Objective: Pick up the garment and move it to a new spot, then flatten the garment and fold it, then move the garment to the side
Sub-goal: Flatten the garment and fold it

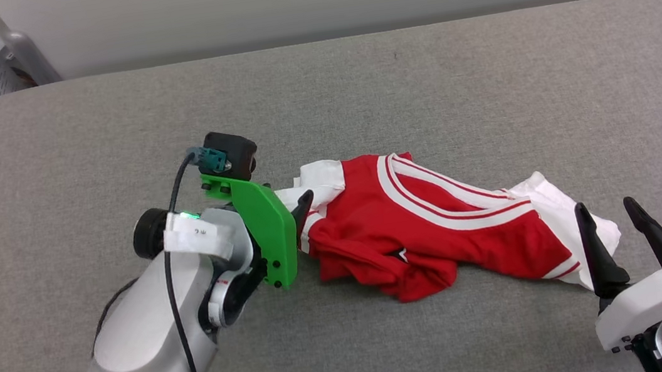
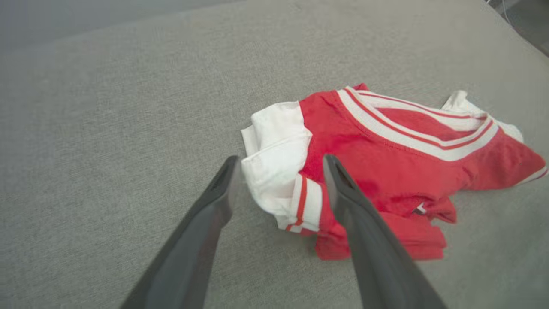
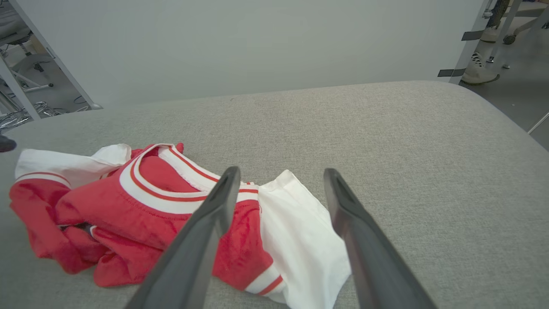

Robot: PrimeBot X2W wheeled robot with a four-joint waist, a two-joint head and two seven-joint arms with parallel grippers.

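The garment (image 1: 430, 218) looks light and limp, best pinched at its white sleeves, which the left gripper (image 2: 281, 159) and right gripper (image 3: 281, 171) face, fingers wide and empty.

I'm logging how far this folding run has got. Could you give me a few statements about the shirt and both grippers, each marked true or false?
1. The garment lies bunched on the grey padded surface. True.
2. The left gripper is shut on a white sleeve. False: its jaws stand open at that sleeve, clamping nothing.
3. The right gripper is open, near the other white sleeve. True.
4. The garment is folded into a neat flat rectangle. False: it is crumpled and unfolded.
5. The collar band is white with red stripes. True.
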